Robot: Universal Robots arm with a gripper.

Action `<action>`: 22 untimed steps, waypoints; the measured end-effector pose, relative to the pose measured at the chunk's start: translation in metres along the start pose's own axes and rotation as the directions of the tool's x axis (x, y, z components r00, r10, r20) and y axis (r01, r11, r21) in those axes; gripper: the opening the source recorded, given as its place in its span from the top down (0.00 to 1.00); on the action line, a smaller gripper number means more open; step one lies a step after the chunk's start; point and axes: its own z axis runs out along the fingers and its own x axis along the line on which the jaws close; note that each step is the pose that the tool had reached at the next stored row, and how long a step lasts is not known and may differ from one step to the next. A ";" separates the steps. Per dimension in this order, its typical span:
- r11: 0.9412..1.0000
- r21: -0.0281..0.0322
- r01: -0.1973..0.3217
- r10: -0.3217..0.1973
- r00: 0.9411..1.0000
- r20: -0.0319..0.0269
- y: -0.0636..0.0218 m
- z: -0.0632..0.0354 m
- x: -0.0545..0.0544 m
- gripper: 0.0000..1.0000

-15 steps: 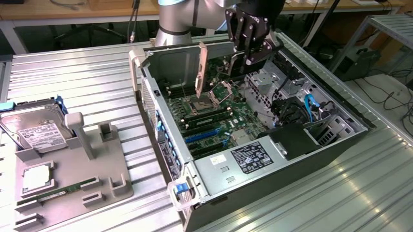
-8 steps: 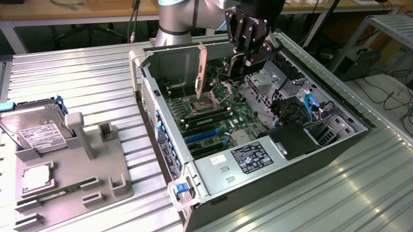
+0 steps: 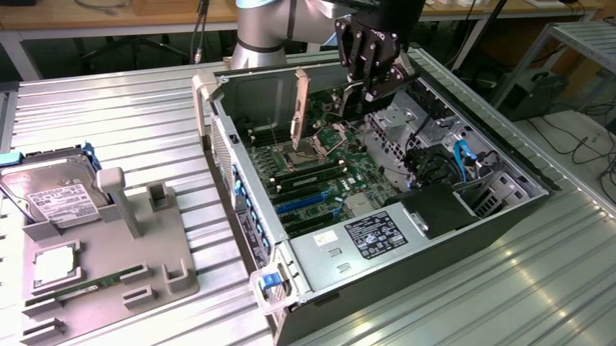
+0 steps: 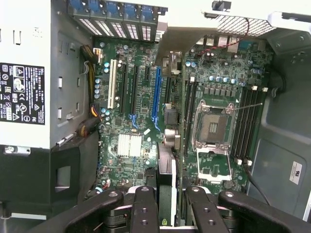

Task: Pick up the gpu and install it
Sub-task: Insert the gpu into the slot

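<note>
My gripper (image 3: 366, 90) hangs over the open computer case (image 3: 500, 216), shut on the gpu (image 3: 300, 101). The gpu is a thin dark card held on edge, with its pale metal bracket standing upright toward the case's rear wall. In the wrist view the gpu (image 4: 166, 179) runs edge-on away from between my two black fingers (image 4: 146, 208), its beige bracket at the far end. It hovers above the motherboard (image 4: 131, 145), between the long blue slot (image 4: 156, 92) and the open CPU socket (image 4: 212, 128), touching neither.
A power supply (image 3: 371, 234) with a black label fills the case's near end. Cables and drive bays (image 3: 452, 173) crowd the exterior view's right side. A grey fixture (image 3: 144, 252) on the exterior view's left holds a hard drive (image 3: 48, 191), a CPU (image 3: 56, 263) and a RAM stick (image 3: 86, 288).
</note>
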 end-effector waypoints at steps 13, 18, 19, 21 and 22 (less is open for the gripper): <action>1.000 -0.002 -0.004 0.004 1.000 0.000 0.0010 0.0103 0.001 0.73; 1.000 -0.002 -0.004 0.004 1.000 0.000 0.0013 0.0132 0.001 0.73; 1.000 -0.002 -0.004 0.004 1.000 0.000 0.0014 0.0137 0.001 0.73; 1.000 -0.002 -0.004 0.004 1.000 0.000 0.0015 0.0147 0.001 0.73; 1.000 -0.002 -0.004 0.004 1.000 0.000 0.0016 0.0152 0.001 0.73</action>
